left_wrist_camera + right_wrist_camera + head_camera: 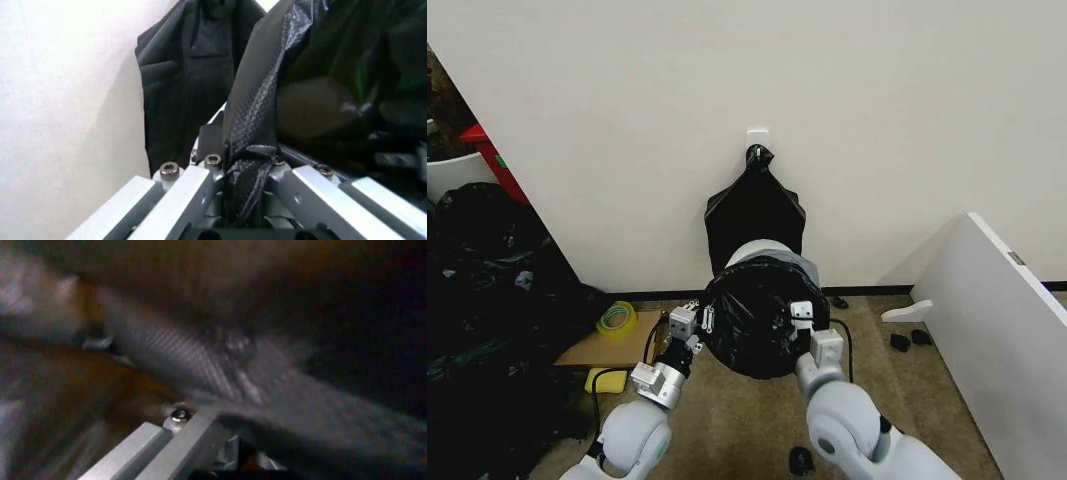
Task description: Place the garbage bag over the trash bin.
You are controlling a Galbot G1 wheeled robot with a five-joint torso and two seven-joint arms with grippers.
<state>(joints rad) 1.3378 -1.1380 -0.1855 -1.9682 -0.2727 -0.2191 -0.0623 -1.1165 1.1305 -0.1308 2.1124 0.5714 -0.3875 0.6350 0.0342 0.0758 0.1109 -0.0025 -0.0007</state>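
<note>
You are looking at a bare utility corner of an indoor test or storage space, not a furnished home room. A plain off-white wall [877, 110] meets a brown carpeted floor [737, 420] along a dark skirting strip. A white hook [757, 135] on the wall holds a flat bundle of black bags [755, 215]. On your left lies a large heap of black plastic [482, 300], with a sheet of cardboard [612, 345], a roll of yellow-green tape [615, 318] and a yellow sponge-like block [599, 380] on the floor. A white panel [1007, 320] leans in on your right.
</note>
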